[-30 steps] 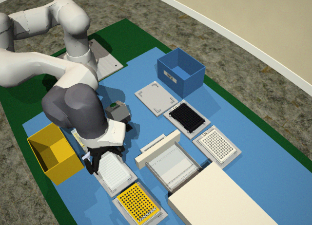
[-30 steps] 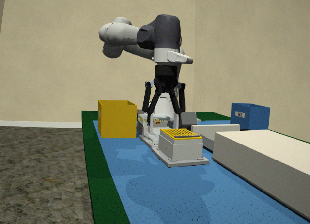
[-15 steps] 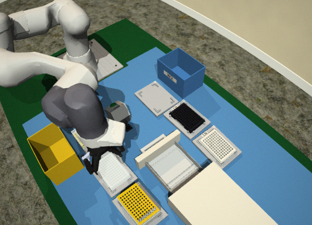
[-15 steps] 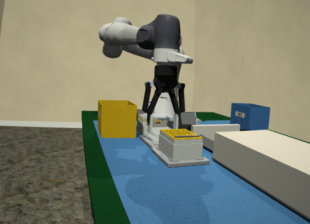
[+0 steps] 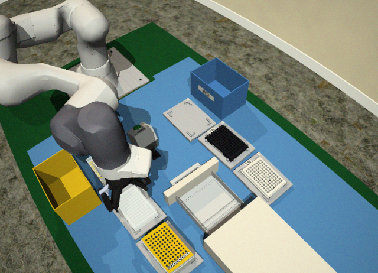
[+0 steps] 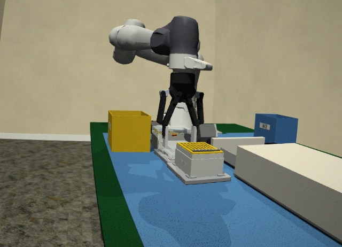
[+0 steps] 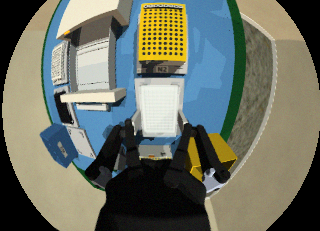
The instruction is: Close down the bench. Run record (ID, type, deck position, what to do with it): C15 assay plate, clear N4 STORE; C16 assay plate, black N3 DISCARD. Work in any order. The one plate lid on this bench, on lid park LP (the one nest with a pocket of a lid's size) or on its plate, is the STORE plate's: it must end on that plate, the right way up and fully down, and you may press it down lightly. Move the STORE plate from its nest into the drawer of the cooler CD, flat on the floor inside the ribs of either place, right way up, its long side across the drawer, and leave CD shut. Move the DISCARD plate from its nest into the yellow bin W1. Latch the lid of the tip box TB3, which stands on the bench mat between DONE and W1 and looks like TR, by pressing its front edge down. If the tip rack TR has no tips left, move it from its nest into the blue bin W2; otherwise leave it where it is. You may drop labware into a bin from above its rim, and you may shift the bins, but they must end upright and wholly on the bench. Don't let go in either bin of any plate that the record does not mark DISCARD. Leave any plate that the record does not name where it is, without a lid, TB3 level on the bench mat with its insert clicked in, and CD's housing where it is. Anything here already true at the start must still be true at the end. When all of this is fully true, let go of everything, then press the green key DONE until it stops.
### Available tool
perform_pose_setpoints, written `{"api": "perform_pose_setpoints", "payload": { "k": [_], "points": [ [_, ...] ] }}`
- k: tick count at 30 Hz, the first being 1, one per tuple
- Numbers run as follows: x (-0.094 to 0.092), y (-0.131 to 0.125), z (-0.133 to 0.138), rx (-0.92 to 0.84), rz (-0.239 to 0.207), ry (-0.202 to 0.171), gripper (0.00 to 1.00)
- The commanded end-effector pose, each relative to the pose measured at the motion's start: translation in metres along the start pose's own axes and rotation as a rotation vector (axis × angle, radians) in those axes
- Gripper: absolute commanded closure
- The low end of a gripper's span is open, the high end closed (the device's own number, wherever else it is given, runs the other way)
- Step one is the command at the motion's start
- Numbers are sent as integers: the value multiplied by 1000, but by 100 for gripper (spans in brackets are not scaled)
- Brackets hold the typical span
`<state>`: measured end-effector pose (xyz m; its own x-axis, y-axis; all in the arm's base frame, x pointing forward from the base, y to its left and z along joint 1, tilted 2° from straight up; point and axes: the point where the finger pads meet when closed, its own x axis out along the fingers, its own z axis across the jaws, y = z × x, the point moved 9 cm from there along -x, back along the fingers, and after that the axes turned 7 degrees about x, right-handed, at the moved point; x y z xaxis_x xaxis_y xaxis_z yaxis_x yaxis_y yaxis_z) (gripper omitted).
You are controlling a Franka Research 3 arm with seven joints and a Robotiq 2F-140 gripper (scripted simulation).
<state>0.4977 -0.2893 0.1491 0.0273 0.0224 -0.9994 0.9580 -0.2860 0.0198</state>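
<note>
My gripper (image 5: 124, 194) (image 6: 179, 131) (image 7: 159, 114) is shut on the back end of the clear assay plate (image 5: 139, 209) (image 7: 159, 107), which wears its lid. The plate is at its nest, next to the yellow bin W1 (image 5: 76, 197) (image 6: 128, 131). I cannot tell whether it rests on the nest. The black plate (image 5: 227, 142) sits in its nest. The cooler CD (image 5: 265, 236) (image 6: 289, 167) has its drawer (image 5: 210, 202) (image 7: 94, 65) pulled open and empty. The tip rack TR (image 5: 166, 246) (image 6: 199, 146) (image 7: 162, 31) shows a row of tips at its near edge. TB3 is mostly hidden under my arm.
The blue bin W2 (image 5: 224, 99) (image 6: 276, 128) stands at the back. The lid park (image 5: 183, 117) is bare. A white plate (image 5: 264, 175) sits in a nest right of the drawer. The green DONE key (image 5: 137, 127) is just behind my wrist.
</note>
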Motion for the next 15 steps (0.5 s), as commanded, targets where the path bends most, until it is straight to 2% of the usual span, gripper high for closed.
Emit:
{"api": "perform_pose_setpoints", "payload": {
  "k": [1,15],
  "points": [
    [2,0,0,3,3,0,100],
    [6,0,0,3,3,0,100]
  ]
}}
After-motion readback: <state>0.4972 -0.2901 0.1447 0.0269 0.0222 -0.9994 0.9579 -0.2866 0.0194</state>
